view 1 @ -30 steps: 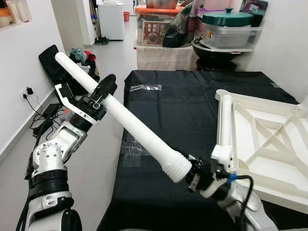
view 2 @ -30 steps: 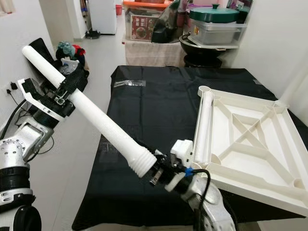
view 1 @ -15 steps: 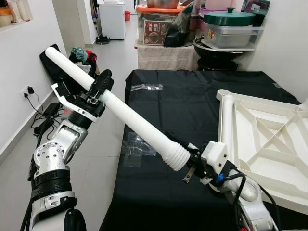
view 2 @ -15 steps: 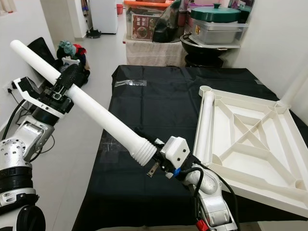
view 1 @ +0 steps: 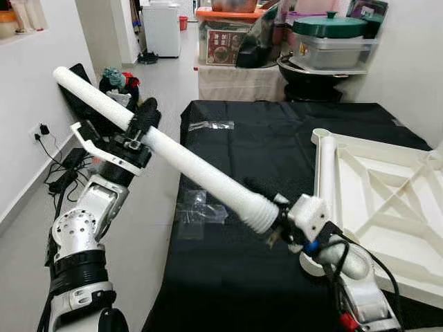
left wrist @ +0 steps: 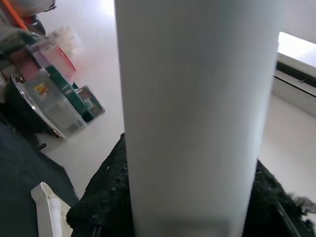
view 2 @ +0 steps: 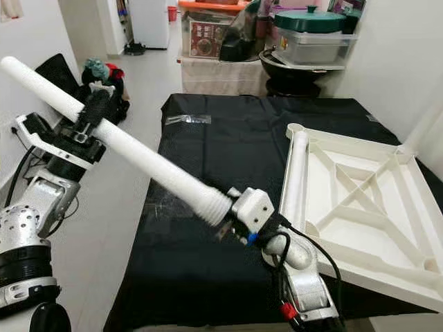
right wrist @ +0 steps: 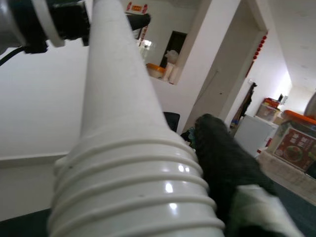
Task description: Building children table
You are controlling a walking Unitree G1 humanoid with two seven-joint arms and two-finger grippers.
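Observation:
A long white table leg point(view 1: 194, 162) hangs slanted in the air left of the black-covered table point(view 1: 263, 145). My left gripper point(view 1: 140, 123) is shut on its upper part, the black fingers point(left wrist: 103, 197) pressed on both sides of the tube. My right gripper point(view 1: 275, 220) is shut on the ribbed threaded end point(right wrist: 133, 182), one finger point(right wrist: 222, 163) lying alongside it. The white tabletop point(view 1: 387, 207) lies upside down on the right of the table. Another white leg point(view 1: 325, 173) lies along its left rim.
Two clear plastic wrappers point(view 1: 211, 126) point(view 1: 197, 207) lie on the black cloth. Storage boxes and a green-lidded pot point(view 1: 325, 31) stand behind the table. Bags point(view 1: 114, 79) and cables lie on the floor by the left wall.
The right arm has lifted the threaded end higher and toward the tabletop's corner. The left gripper and the leg's upper end have shifted left, so the leg lies flatter.

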